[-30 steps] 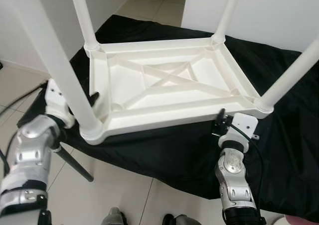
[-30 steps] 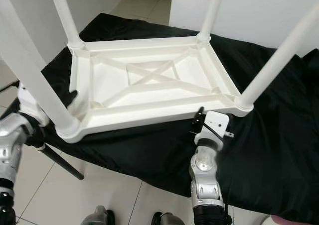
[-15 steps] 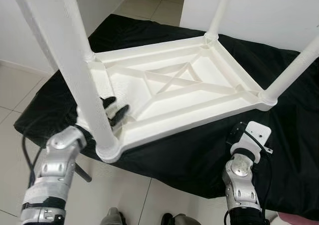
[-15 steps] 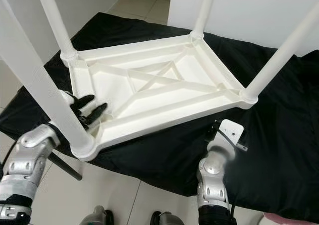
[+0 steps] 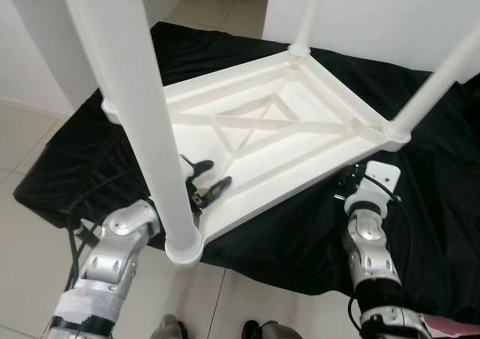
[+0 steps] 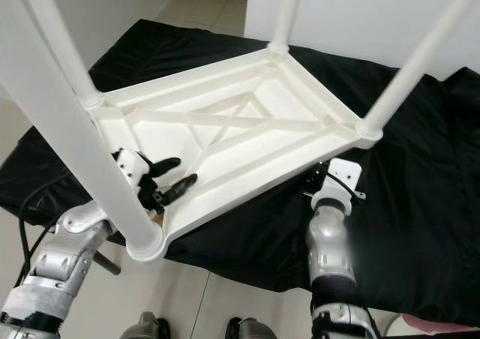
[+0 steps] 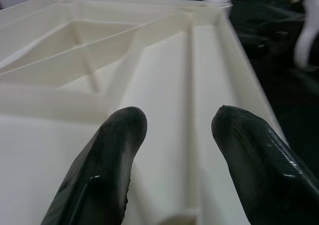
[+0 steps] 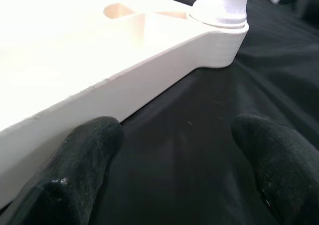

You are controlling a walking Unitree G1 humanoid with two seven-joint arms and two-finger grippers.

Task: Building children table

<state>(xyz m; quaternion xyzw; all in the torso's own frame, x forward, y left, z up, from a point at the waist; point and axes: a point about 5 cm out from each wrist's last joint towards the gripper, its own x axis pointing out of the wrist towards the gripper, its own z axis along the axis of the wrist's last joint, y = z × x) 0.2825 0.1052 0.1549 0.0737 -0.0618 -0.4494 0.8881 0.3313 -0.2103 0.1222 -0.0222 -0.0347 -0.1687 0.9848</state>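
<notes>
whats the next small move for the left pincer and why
Probably keep the left pincer open and move it on to the right, pushing the near leg to turn the table. Its fingers are open over the upside-down top, holding nothing, and the right pincer sits open at the near edge.

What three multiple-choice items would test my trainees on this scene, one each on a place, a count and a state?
1. Where is the left pincer?
A. Over the table's underside, by the near leg
B. On the floor
C. On the far leg

2. How many legs stand up from the table?
A. Two
B. Three
C. Four

3. How is the right pincer?
A. Shut on a leg
B. Open
C. Shut on the cloth

Answers: 1 A, its fingers reach in beside that leg. 2 C, one rises at each corner. 3 B, its fingers stand apart over the black cloth beside the table's rim.
</notes>
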